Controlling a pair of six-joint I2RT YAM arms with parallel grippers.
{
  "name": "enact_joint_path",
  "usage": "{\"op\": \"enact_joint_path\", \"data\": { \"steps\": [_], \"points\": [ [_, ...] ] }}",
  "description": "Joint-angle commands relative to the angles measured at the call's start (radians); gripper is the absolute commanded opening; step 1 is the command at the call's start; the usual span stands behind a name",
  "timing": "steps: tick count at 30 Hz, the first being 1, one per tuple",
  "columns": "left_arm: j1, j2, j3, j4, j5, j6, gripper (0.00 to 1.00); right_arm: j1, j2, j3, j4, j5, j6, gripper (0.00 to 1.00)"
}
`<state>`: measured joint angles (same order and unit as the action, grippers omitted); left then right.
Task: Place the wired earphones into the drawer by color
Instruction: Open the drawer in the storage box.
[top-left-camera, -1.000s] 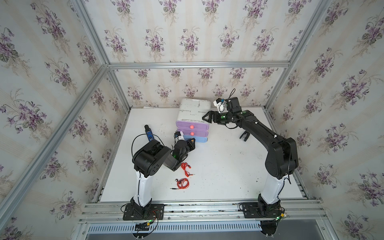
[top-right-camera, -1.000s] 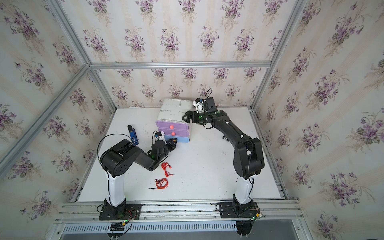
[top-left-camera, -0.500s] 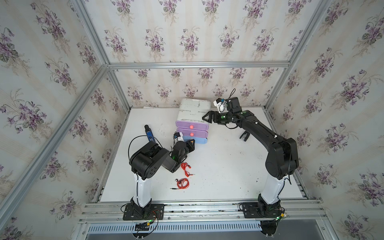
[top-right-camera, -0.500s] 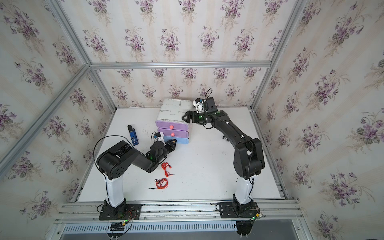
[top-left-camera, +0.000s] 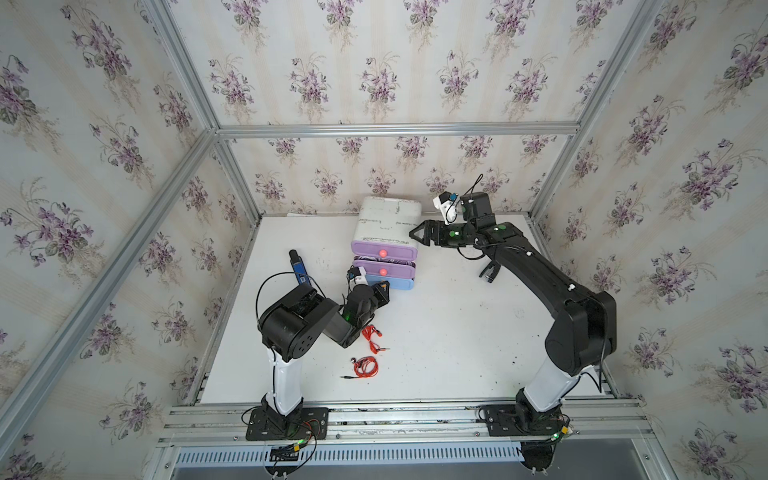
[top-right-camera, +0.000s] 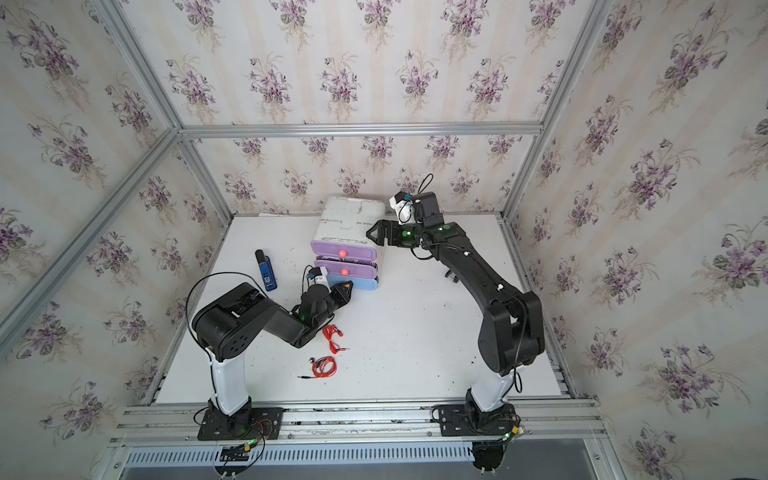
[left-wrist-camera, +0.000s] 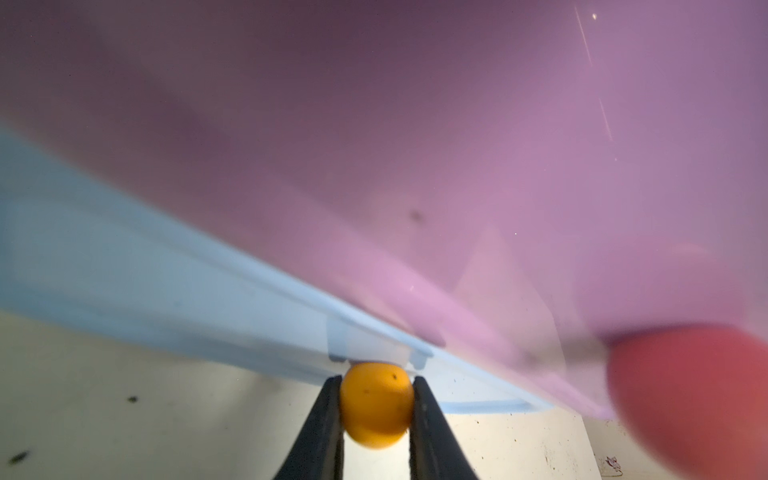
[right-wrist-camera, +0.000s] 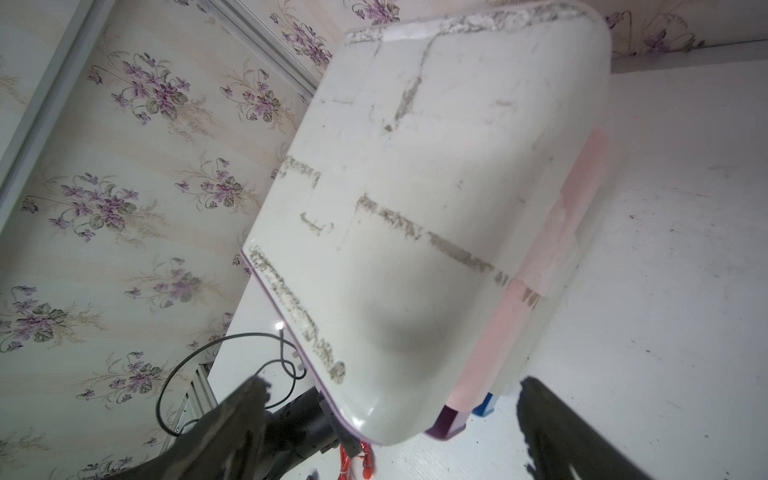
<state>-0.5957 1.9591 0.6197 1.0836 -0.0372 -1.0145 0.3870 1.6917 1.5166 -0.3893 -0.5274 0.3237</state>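
A white cabinet (top-left-camera: 388, 218) holds two purple drawers (top-left-camera: 384, 252) with pink knobs and a blue bottom drawer (top-left-camera: 395, 284). In the left wrist view my left gripper (left-wrist-camera: 376, 380) is shut on the blue drawer's orange knob (left-wrist-camera: 376, 403). In both top views it (top-left-camera: 384, 286) sits at that drawer's front. My right gripper (top-left-camera: 413, 235) is open, and its fingers (right-wrist-camera: 249, 411) straddle the cabinet's top right front corner (right-wrist-camera: 415, 187). Two red wired earphones (top-left-camera: 371, 334) (top-left-camera: 365, 368) lie on the table by my left arm. They also show in a top view (top-right-camera: 330, 336) (top-right-camera: 323, 368).
A blue-and-black oblong gadget (top-left-camera: 299, 268) lies left of the cabinet. A small black thing (top-left-camera: 489, 272) sits on the table (top-left-camera: 457, 353) under my right arm. Papered walls close in at the back and both sides. A metal rail (top-left-camera: 395, 415) runs along the front.
My left arm's elbow block has drifted slightly left while its gripper stays on the knob. The right arm has moved up and slightly right, away from the cabinet corner.
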Motion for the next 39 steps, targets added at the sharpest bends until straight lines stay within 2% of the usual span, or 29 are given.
{"op": "enact_joint_path", "data": {
  "steps": [1, 3, 7, 8, 12, 19, 23, 26, 39],
  "points": [
    [0.005, -0.012, 0.017, 0.017, 0.006, 0.019, 0.17, 0.002, -0.059, -0.049, 0.033, -0.037, -0.024, 0.84],
    [0.009, -0.012, 0.029, 0.007, 0.016, 0.027, 0.17, 0.017, -0.11, -0.111, 0.054, -0.076, -0.028, 0.7],
    [0.017, -0.007, 0.046, -0.008, 0.024, 0.032, 0.17, 0.084, -0.188, -0.248, 0.077, -0.044, -0.016, 0.28],
    [0.018, -0.004, 0.048, -0.007, 0.029, 0.034, 0.17, 0.106, -0.205, -0.288, 0.094, -0.023, 0.001, 0.23],
    [0.021, -0.003, 0.052, -0.014, 0.031, 0.034, 0.17, 0.177, -0.245, -0.429, 0.202, 0.056, 0.081, 0.23],
    [0.021, -0.007, 0.057, -0.021, 0.039, 0.036, 0.17, 0.187, -0.227, -0.566, 0.431, 0.157, 0.234, 0.21],
    [0.02, -0.004, 0.058, -0.017, 0.046, 0.034, 0.17, 0.187, -0.19, -0.581, 0.507, 0.222, 0.275, 0.22],
    [0.021, 0.003, 0.058, -0.009, 0.049, 0.03, 0.17, 0.187, -0.15, -0.578, 0.579, 0.206, 0.313, 0.22],
    [0.024, 0.007, 0.031, 0.045, 0.083, 0.019, 0.17, 0.187, -0.069, -0.542, 0.611, 0.352, 0.349, 0.21]
  ]
}}
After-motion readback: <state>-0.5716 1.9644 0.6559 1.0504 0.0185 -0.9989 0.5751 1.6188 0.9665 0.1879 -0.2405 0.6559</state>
